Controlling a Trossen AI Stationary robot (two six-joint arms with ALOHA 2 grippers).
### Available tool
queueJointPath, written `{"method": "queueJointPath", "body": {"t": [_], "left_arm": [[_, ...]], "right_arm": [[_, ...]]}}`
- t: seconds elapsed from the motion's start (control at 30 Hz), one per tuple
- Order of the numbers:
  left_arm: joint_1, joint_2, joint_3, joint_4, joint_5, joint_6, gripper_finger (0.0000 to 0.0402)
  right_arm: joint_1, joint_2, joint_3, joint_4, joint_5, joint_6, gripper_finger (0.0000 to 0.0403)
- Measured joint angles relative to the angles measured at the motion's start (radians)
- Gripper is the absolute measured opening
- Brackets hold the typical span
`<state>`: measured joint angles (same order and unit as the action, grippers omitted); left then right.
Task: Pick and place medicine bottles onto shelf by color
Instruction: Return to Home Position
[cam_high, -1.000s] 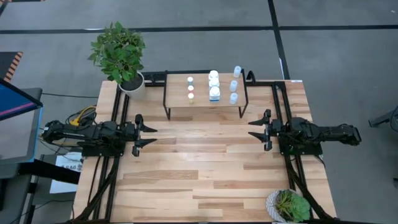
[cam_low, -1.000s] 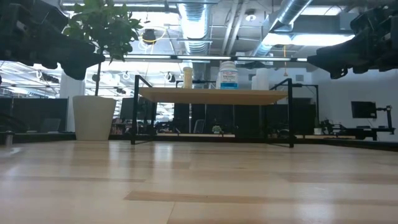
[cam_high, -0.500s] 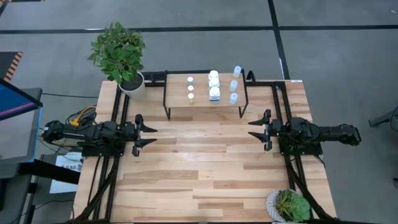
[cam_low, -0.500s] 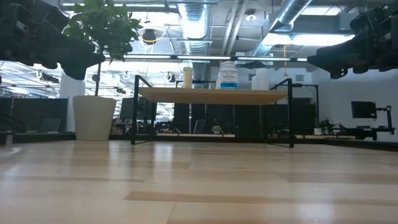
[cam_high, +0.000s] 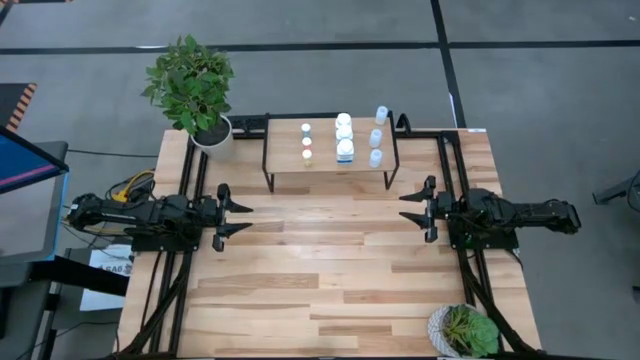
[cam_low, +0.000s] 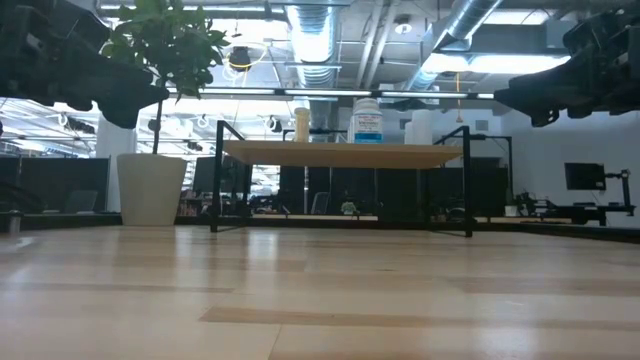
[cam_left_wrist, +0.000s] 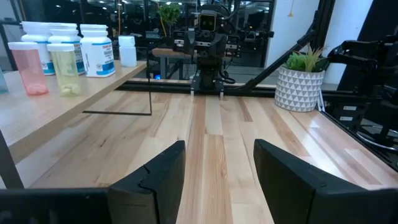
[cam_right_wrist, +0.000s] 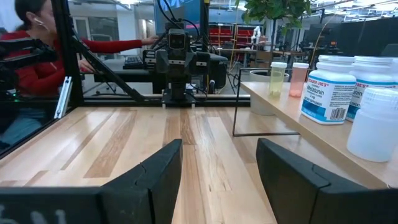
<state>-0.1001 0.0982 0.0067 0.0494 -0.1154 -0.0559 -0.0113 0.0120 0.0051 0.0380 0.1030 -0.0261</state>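
Note:
The medicine bottles stand upright in three rows on the shelf (cam_high: 330, 160), a low light-wood board on a black frame at the table's far middle. There are small pinkish and yellowish ones (cam_high: 306, 141), chunky white ones (cam_high: 344, 135) and pale translucent ones (cam_high: 376, 137). My left gripper (cam_high: 240, 218) hovers level at the table's left side, open, pointing right, with nothing between its fingers (cam_left_wrist: 155, 180). My right gripper (cam_high: 408, 208) hovers level at the right side, open, pointing left, also with nothing between its fingers. Both are nearer than the shelf and apart from it.
A leafy plant in a white pot (cam_high: 210, 135) stands at the far left corner. A small succulent in a patterned pot (cam_high: 462, 330) stands at the near right corner. Bare wood lies between the two grippers. A person in red (cam_right_wrist: 28, 43) sits beyond the table's left side.

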Motion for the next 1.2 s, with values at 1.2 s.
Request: {"method": "queueJointPath", "body": {"t": [1.2], "left_arm": [[0.0, 0.0, 0.0, 0.0, 0.0, 0.0, 0.0178]], "right_arm": [[0.0, 0.0, 0.0, 0.0, 0.0, 0.0, 0.0228]]}}
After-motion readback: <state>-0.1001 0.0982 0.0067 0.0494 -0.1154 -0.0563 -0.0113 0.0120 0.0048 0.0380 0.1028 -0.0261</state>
